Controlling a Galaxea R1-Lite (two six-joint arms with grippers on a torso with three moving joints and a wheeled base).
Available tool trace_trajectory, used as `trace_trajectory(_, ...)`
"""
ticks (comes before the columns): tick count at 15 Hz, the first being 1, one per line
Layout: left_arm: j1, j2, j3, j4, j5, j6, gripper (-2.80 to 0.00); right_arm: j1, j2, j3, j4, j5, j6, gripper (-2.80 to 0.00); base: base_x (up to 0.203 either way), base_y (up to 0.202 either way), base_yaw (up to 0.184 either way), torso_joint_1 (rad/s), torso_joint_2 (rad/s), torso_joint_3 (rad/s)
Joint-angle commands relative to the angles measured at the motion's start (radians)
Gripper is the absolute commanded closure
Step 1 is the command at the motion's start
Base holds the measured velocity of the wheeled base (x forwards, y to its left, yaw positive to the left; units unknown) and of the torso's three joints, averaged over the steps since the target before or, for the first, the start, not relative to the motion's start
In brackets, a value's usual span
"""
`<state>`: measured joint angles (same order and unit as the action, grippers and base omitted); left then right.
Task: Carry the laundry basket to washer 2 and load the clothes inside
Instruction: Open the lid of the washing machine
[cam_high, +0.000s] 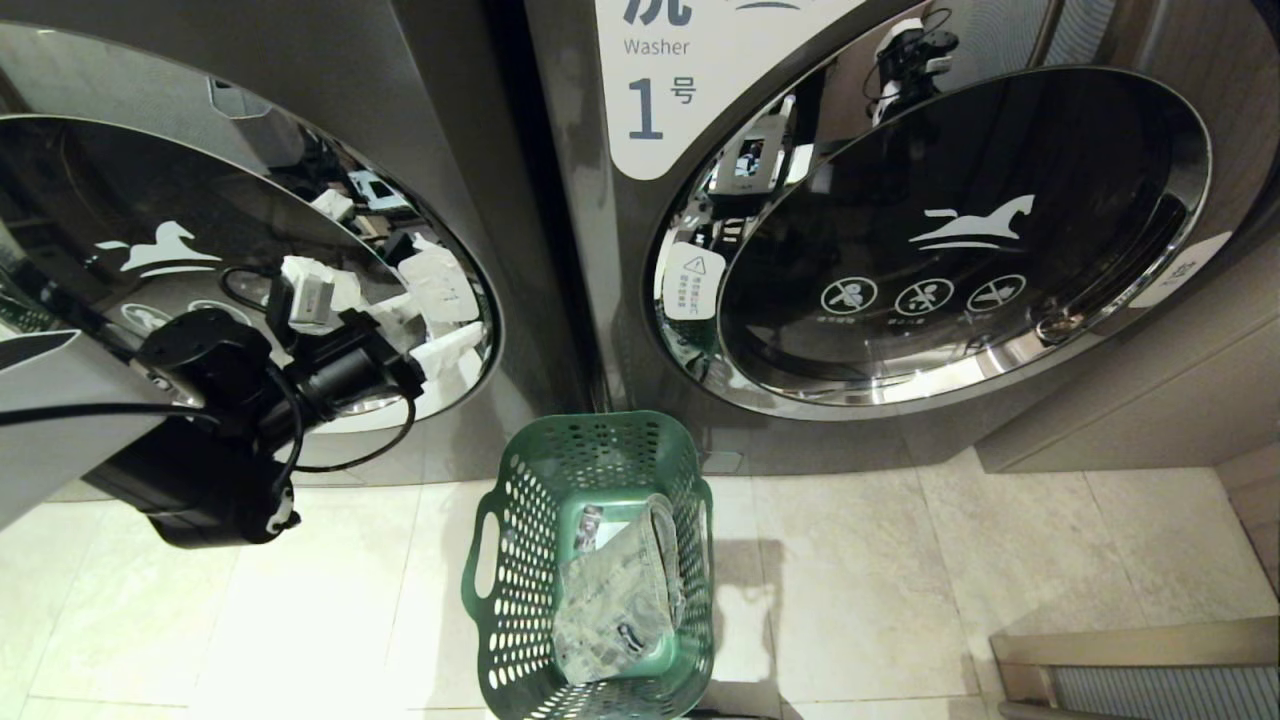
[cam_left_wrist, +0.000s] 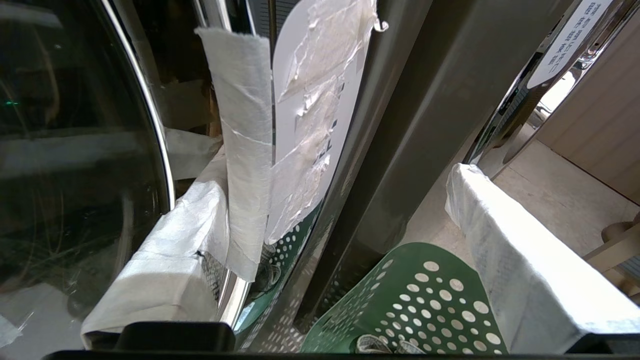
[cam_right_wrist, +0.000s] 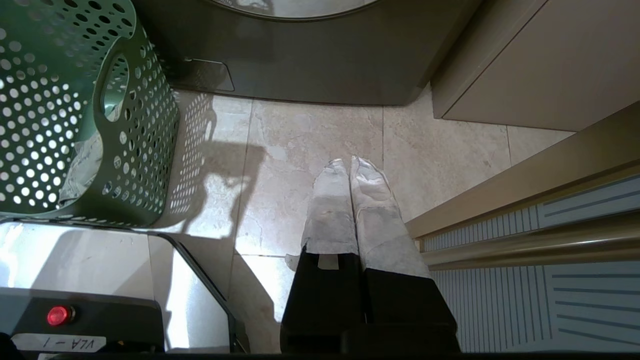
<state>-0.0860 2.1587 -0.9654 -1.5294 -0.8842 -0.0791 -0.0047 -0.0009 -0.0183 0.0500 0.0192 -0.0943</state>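
The green perforated laundry basket (cam_high: 520, 520) stands on the floor tiles between the two washers, with grey patterned clothes (cam_high: 615, 590) lying in it. The washer on the left (cam_high: 180, 230) has its round door closed, and its number is out of view. My left gripper (cam_high: 400, 320) is raised against the right rim of that door, above and left of the basket. In the left wrist view this gripper (cam_left_wrist: 335, 175) is open: one white-wrapped finger (cam_left_wrist: 170, 255) lies on the chrome door rim, the other over the basket (cam_left_wrist: 425, 305). My right gripper (cam_right_wrist: 350, 162) hangs shut over bare tiles to the right of the basket (cam_right_wrist: 60, 115).
The washer marked 1 (cam_high: 960, 240) stands on the right, door closed. A taped white label (cam_left_wrist: 310, 100) sits on the right rim of the left door. A beige cabinet (cam_high: 1150, 400) and a louvred panel (cam_high: 1140, 670) close off the right side. My base (cam_right_wrist: 75, 310) is near the basket.
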Motion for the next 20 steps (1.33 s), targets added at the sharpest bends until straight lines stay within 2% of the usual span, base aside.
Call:
trace_trajectory(1,-0.09,0.019,-0.003,-0.001,-0.009,-0.001,-2.8,0.0,-0.001,0.0,0.001,0.001,-0.001,0.0,0.0,0.0,0.0,0.0,0.0,0.0)
trace_trajectory(6,-0.143,0.021,-0.012,-0.001,-0.016,-0.001,-2.8,0.0,-0.001,0.0,0.0,0.001,-0.001,0.0,0.0,0.0,0.0,0.0,0.0,0.0)
trace_trajectory(14,-0.169,0.006,-0.006,-0.001,-0.138,-0.001,-2.8,0.0,-0.001,0.0,0.001,0.001,-0.001,0.0,0.0,0.0,0.0,0.0,0.0,0.0)
trace_trajectory(18,-0.17,-0.012,0.02,-0.001,-0.151,0.001,-2.8,0.0,-0.001,0.0,0.001,0.001,-0.001,0.0,0.0,0.0,0.0,0.0,0.0,0.0)
trace_trajectory(20,-0.17,-0.032,0.048,-0.001,-0.181,0.005,-2.8,0.0,-0.001,0.0,0.0,0.001,-0.001,0.0,0.0,0.0,0.0,0.0,0.0,0.0)
